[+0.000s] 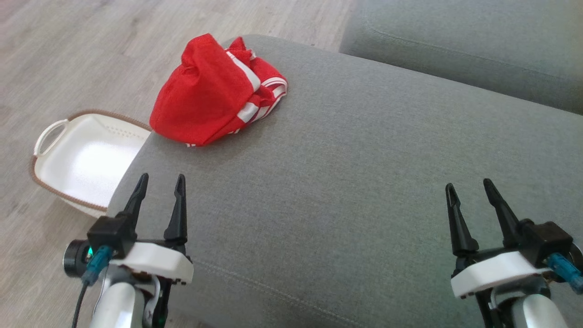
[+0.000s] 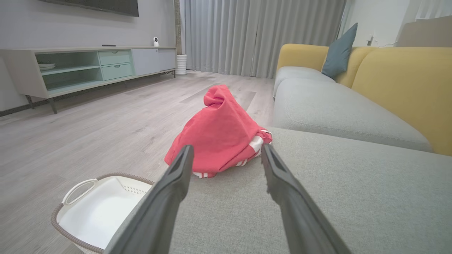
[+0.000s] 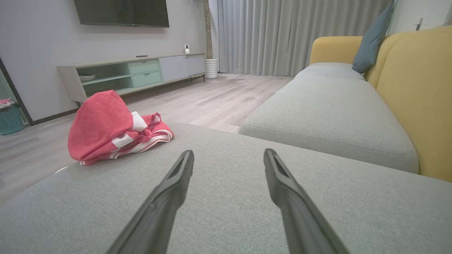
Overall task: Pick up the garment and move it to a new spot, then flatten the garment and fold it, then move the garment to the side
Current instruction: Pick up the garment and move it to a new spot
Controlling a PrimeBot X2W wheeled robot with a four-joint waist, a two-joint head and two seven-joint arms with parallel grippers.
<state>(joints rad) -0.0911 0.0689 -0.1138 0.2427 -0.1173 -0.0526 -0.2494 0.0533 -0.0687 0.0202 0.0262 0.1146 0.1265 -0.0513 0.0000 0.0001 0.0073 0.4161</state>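
**Ana:** Nearest are two sets of long dark fingers. The left gripper [image 1: 163,177] and the right gripper [image 1: 468,183] each have their fingers spread wide with nothing between them, over the grey fabric sofa cushion [image 1: 364,191].

**Ben:** And the garment?

**Ana:** The crumpled red garment with white stripes [image 1: 209,95] lies heaped at the cushion's far left edge. It's ahead of the left gripper and well apart from the right.

**Ben:** What's the risk?

**Ana:** It sits right beside the drop. A pinch that shoves rather than lifts could push it onto the pale wooden floor [image 1: 68,45], or into the white plastic basket with a brown woven rim [image 1: 82,168]. Catching only one loose layer might leave the bundle trailing.
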